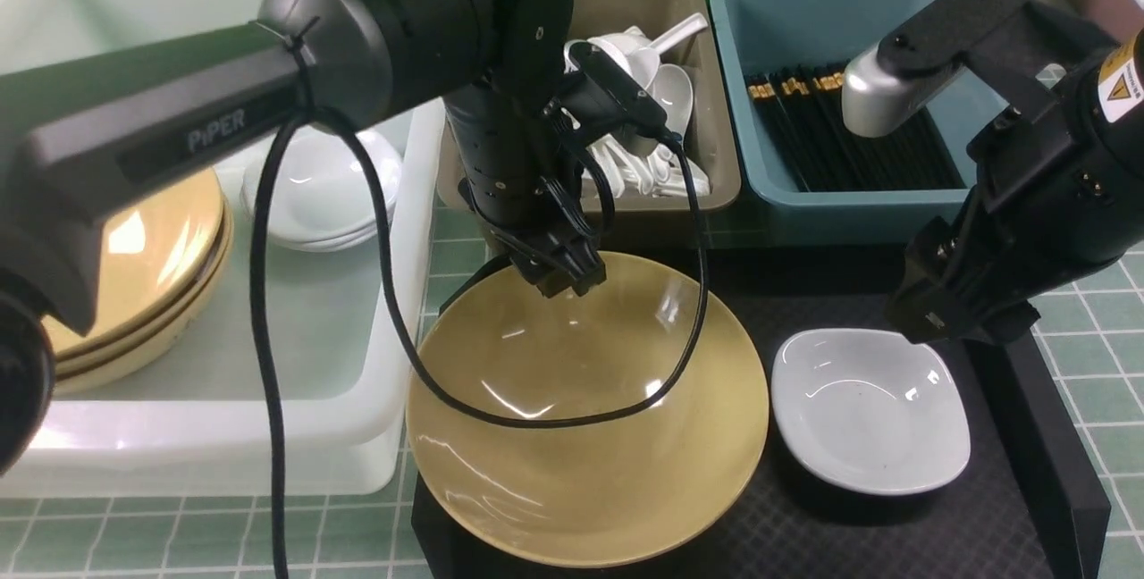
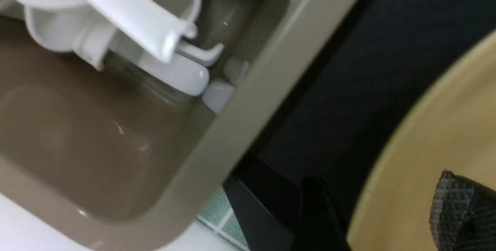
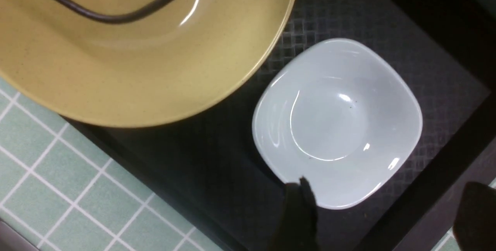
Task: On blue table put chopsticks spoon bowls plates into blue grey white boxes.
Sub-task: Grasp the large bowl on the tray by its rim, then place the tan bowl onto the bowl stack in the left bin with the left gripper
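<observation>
Found tan bowl (image 1: 581,481) on black tray (image 1: 858,534), white plate (image 1: 871,409) beside it. Noted left gripper (image 1: 565,273) spread astride bowl's far rim, pinching nothing. Noted right gripper (image 1: 961,324) wide open over plate's far edge. Judged both glazed, stiff, slippery, breakable; bowl heavier. Reckoned rim the best hold, pinched firmly, lifted level toward white tub (image 1: 223,463).

Matte black left arm (image 1: 134,123) with a rounded joint shell (image 1: 375,16), grey "PiPER" lettering (image 1: 215,130) and a loose looping black cable (image 1: 268,338). Black right arm (image 1: 1046,195) bears a silver-grey rounded housing (image 1: 880,89), a screwed black bracket (image 1: 970,3) and a yellow warning-triangle label (image 1: 1122,79)
</observation>
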Robot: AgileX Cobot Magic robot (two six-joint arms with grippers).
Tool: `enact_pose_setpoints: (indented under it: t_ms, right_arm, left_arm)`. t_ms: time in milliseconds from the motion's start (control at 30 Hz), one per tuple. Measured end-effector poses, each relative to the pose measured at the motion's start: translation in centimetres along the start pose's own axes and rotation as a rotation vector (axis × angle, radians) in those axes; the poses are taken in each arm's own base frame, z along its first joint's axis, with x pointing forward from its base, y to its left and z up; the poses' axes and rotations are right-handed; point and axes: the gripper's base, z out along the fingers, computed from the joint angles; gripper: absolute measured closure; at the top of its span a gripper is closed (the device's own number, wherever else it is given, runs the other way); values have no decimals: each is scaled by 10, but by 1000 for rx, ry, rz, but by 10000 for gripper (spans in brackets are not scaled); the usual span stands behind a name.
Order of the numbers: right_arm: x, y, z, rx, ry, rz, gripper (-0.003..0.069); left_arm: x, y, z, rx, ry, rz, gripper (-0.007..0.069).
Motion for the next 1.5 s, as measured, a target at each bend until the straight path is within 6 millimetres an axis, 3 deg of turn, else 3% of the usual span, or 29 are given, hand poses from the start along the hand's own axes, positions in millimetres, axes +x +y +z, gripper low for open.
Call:
enact_pose_setpoints:
  t_ms: [433,600,733,933,967,1000,1033,1067,1300,1367,1500]
  right_arm:
    - [-1,0,0,3,-15,-1,118]
    - [-4,-1,0,8,-43,-25,125]
    - [-4,-1,0,10,-48,-47,188]
    - [-7,-1,-5,13,-66,-62,415]
    - [-11,1,-9,13,-86,-85,516]
    - [-13,4,-13,10,-101,-102,564]
    - [-13,5,-14,10,-105,-107,564]
    - [-18,12,-22,0,-137,-147,609]
    - [-35,59,-60,-70,-278,-310,622]
    - [-38,81,-78,-107,-344,-381,622]
    - [-46,104,-96,-150,-409,-454,622]
  left_arm:
    - [6,-10,31,118,146,-30,319]
    - [9,-13,31,137,179,-97,445]
    - [9,-16,22,177,175,-150,509]
    - [5,-24,-2,272,91,-221,607]
    - [5,-23,-12,293,56,-241,620]
    - [6,-22,-18,303,39,-252,620]
    - [6,-21,-20,303,33,-256,620]
    - [9,-17,-28,313,11,-278,620]
    - [35,24,-76,305,-141,-408,618]
    - [50,37,-107,301,-235,-448,618]
    - [88,52,-163,239,-369,-532,618]
